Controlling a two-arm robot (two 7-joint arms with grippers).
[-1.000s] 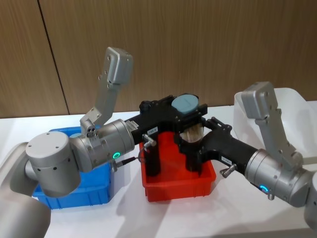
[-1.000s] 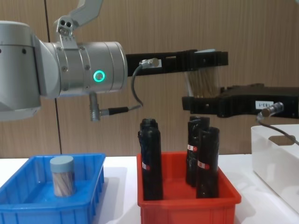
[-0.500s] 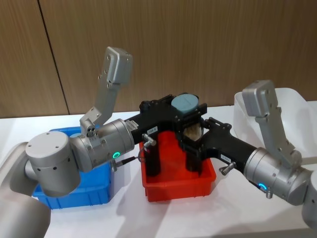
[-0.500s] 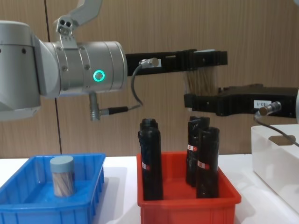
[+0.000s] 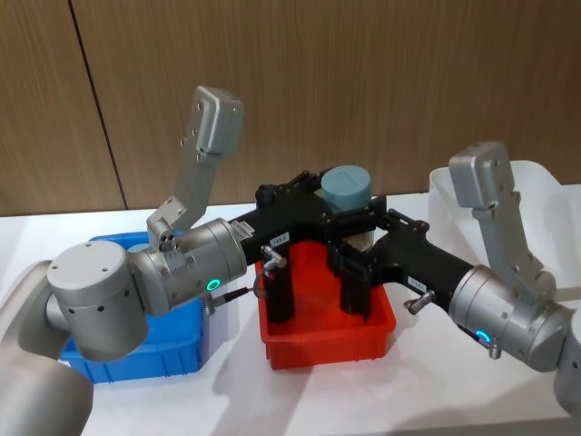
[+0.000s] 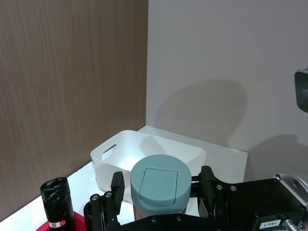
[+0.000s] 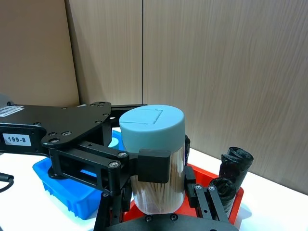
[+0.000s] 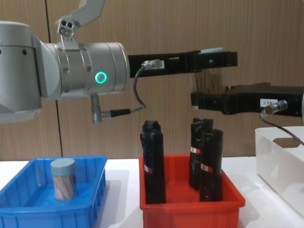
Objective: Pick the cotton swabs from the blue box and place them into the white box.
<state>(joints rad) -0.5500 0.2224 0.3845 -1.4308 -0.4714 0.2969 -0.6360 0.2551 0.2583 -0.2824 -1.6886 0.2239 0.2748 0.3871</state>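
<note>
One jar of cotton swabs (image 5: 348,186) hangs in the air above the red bin, its pale blue lid (image 7: 153,126) upright. My left gripper (image 8: 211,59) is open around it just under the lid. My right gripper (image 8: 206,100) reaches in from the right, its jaws shut on the jar's lower part. A second jar (image 8: 63,178) stands in the blue box (image 8: 28,209) at the left. The white box (image 8: 280,161) sits at the far right on the table.
A red bin (image 8: 190,209) stands in the middle, directly under both grippers, holding three tall black wrapped rolls (image 8: 153,161). A wooden wall closes the back. White tabletop shows in front of the bins.
My right gripper has closed in around the jar's lower body, hiding the sticks in the head view. The left gripper has opened and the jar shifted slightly right and up.
</note>
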